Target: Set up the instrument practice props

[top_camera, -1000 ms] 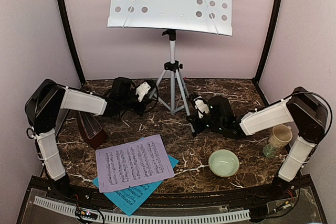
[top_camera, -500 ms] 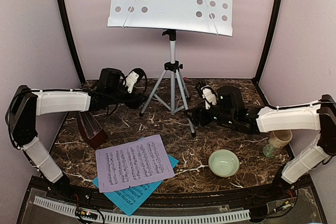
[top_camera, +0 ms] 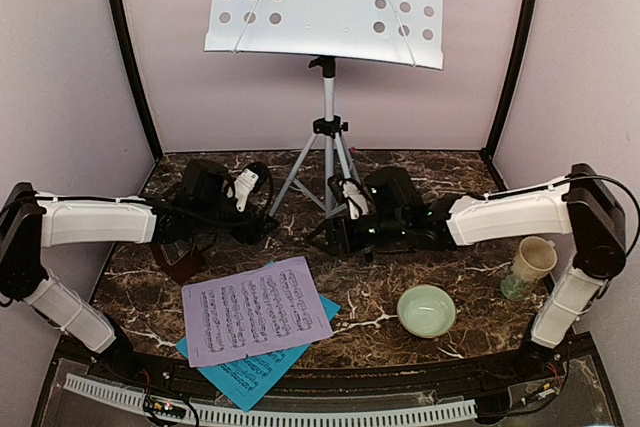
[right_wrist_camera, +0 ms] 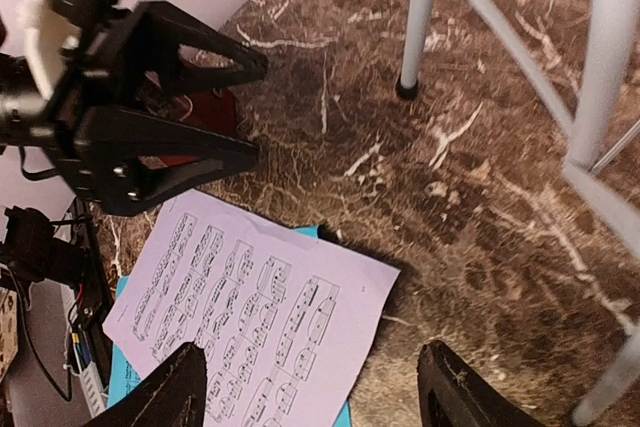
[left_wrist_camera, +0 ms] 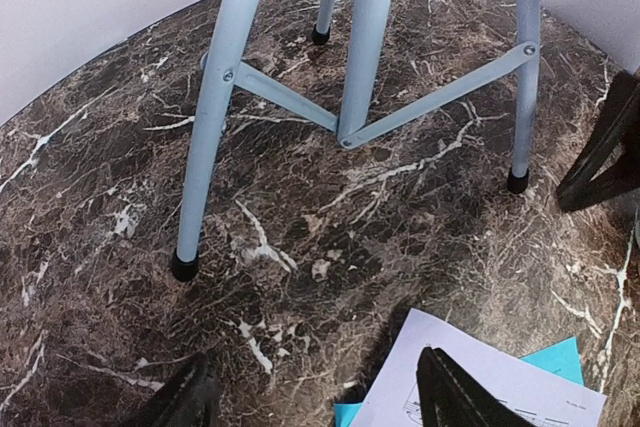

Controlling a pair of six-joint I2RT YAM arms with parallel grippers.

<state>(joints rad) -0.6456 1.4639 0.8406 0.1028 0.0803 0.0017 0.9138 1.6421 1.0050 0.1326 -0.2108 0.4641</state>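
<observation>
While the left gripper (right_wrist_camera: 258, 107) and right gripper (right_wrist_camera: 312, 387) hover, jaws apart, by the feet of the stand (top_camera: 327, 137), the pages (top_camera: 257, 311) lie flat just nearward of both, long side running left to right. Left sits off their far edge, right off the far right corner. Near even!

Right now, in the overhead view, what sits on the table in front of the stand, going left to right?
Left to right: metronome → sheet music pages → bowl → mug.
</observation>
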